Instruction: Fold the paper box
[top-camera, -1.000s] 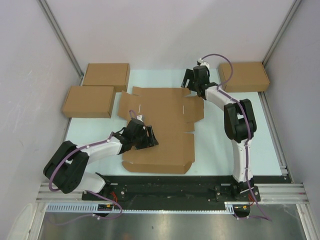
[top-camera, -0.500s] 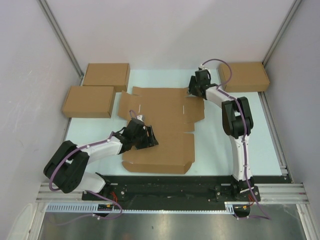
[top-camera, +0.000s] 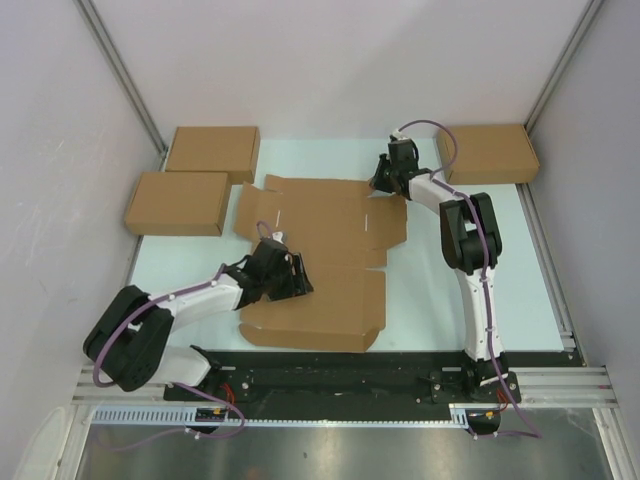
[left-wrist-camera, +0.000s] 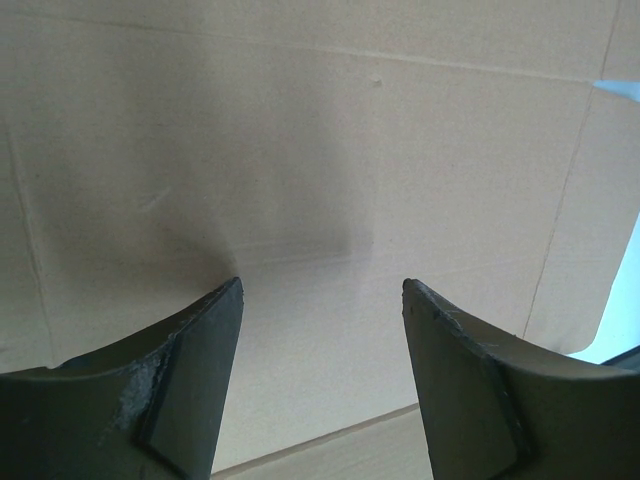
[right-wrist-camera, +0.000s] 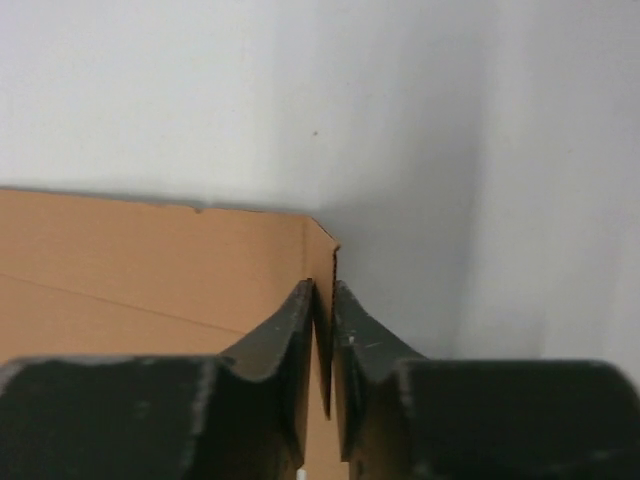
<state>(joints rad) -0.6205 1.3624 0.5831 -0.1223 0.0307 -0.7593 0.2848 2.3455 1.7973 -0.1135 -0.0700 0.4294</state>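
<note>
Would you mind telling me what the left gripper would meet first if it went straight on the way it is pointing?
The left gripper would most likely meet the paper box: a flat brown panel fills the view between its open fingers, nothing in between. Depth is unclear.

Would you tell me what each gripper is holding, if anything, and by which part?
The right gripper pinches the paper box by the edge of its far-right flap; the left gripper, open, holds nothing.

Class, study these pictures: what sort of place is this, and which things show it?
Probably a robotics lab test cell: a left arm and a right arm bolted along the table's near edge, plain white panels enclosing it, and a flat paper box laid out near three finished boxes.
</note>
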